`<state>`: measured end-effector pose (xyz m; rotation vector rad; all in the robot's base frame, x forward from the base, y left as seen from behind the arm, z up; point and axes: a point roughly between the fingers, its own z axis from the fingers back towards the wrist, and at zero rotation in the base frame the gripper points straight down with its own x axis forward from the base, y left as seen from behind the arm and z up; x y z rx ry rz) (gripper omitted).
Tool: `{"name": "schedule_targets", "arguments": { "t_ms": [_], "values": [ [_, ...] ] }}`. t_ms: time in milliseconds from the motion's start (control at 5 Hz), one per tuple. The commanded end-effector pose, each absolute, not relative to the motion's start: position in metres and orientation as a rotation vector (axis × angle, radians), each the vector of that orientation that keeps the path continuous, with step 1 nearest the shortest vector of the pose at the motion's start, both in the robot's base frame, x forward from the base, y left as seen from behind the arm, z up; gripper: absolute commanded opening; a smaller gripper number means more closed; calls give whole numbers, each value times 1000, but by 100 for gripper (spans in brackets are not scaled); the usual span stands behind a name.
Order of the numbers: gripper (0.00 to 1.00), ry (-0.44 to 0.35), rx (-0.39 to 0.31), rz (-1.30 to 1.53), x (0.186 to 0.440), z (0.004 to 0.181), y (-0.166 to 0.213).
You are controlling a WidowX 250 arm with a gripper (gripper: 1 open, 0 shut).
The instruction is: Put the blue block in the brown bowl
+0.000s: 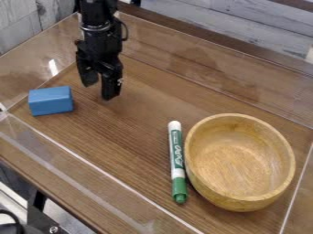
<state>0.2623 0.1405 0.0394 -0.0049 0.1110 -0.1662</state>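
The blue block (50, 101) lies flat on the wooden table near the left edge. My gripper (98, 88) hangs on the black arm just right of and slightly behind the block, fingers pointing down and open, nothing between them. It does not touch the block. The brown bowl (239, 161) sits at the front right, upright and empty, far from the gripper.
A green-and-white marker (177, 161) lies lengthwise just left of the bowl. A clear raised rim (73, 160) runs along the table's front and left edges. A wooden plank wall stands behind the table.
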Motion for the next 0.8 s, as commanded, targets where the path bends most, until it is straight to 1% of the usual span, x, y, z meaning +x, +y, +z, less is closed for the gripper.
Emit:
{"name": "schedule_targets", "arguments": {
  "t_ms": [0,200,600],
  "values": [
    [100,52,41,-184,260,67,149],
    [100,56,41,-208,252,73,153],
    [100,53,40,-268,239,76,158]
  ]
}}
